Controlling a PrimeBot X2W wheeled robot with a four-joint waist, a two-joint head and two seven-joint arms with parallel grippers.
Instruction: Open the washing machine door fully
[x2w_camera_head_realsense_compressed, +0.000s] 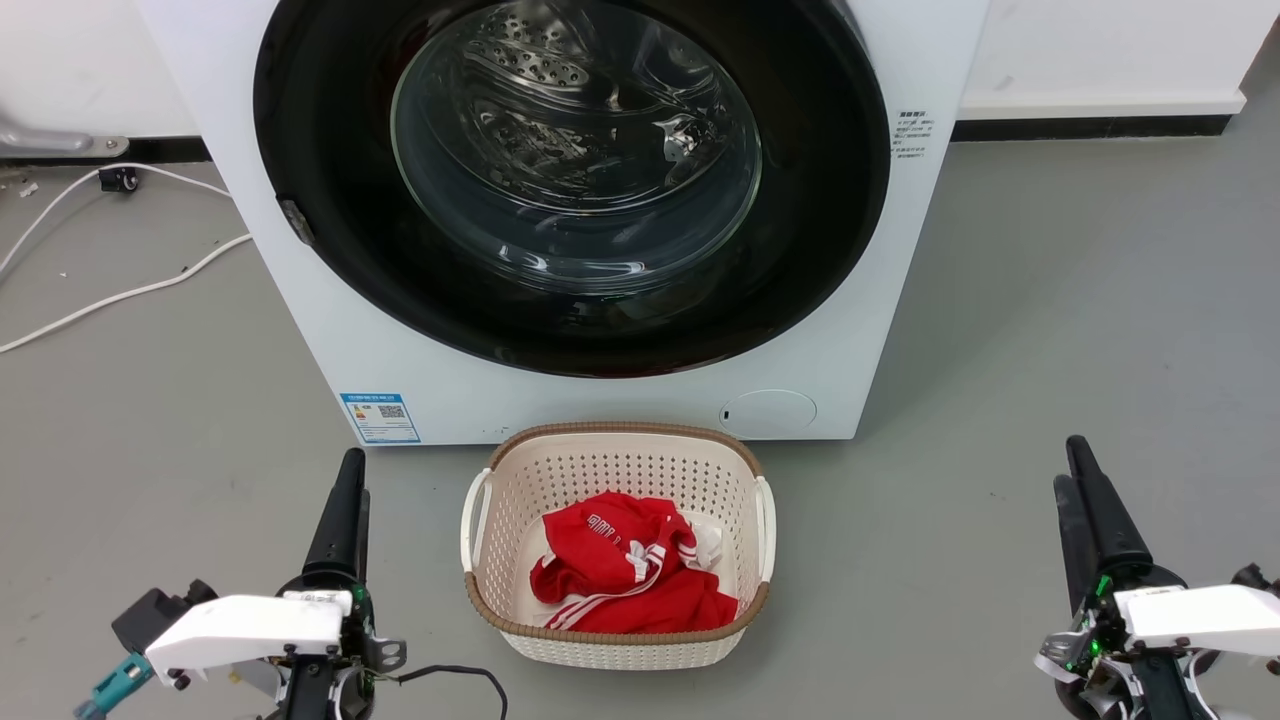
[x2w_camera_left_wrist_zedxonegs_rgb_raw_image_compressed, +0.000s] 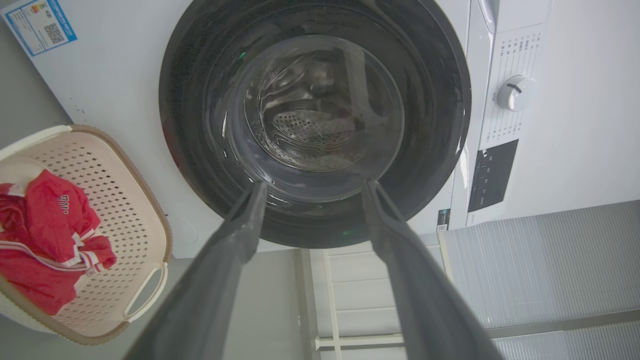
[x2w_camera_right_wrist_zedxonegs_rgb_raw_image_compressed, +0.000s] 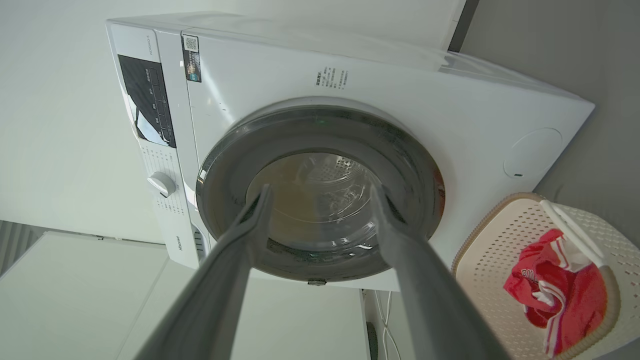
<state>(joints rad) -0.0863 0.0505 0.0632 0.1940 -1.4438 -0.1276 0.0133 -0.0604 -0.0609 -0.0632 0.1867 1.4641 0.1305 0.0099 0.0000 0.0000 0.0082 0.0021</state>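
Door: the washing machine door (x2w_camera_head_realsense_compressed: 572, 180) is seen shut, flush against the front of the washing machine (x2w_camera_head_realsense_compressed: 880, 300); nothing of the task is judged done.
Left gripper: the left gripper (x2w_camera_left_wrist_zedxonegs_rgb_raw_image_compressed: 314, 187) is held low and well short of the door, fingers (x2w_camera_left_wrist_zedxonegs_rgb_raw_image_compressed: 240, 235) spread apart, nothing between them.
Right gripper: the right gripper (x2w_camera_right_wrist_zedxonegs_rgb_raw_image_compressed: 321, 190) is likewise parted and empty, well apart from the washer.
Grip point: a small grey tab (x2w_camera_head_realsense_compressed: 295, 220) is seen at the door's left edge; whether it is the pull cannot be told.
Slip risk: the glossy black rim gives little purchase, so a finger hooked too shallowly could be thrown off before the latch is released.
Basket risk: the cream laundry basket (x2w_camera_head_realsense_compressed: 620, 432), holding a red garment (x2w_camera_head_realsense_compressed: 620, 570), stands just before the washer; it could be struck or shoved by a low reach.
Swing risk: if the hinge lies on the right, the right arm could be met by the opening door.
Cable risk: white cables (x2w_camera_head_realsense_compressed: 120, 290) on the floor could be snagged by the base.
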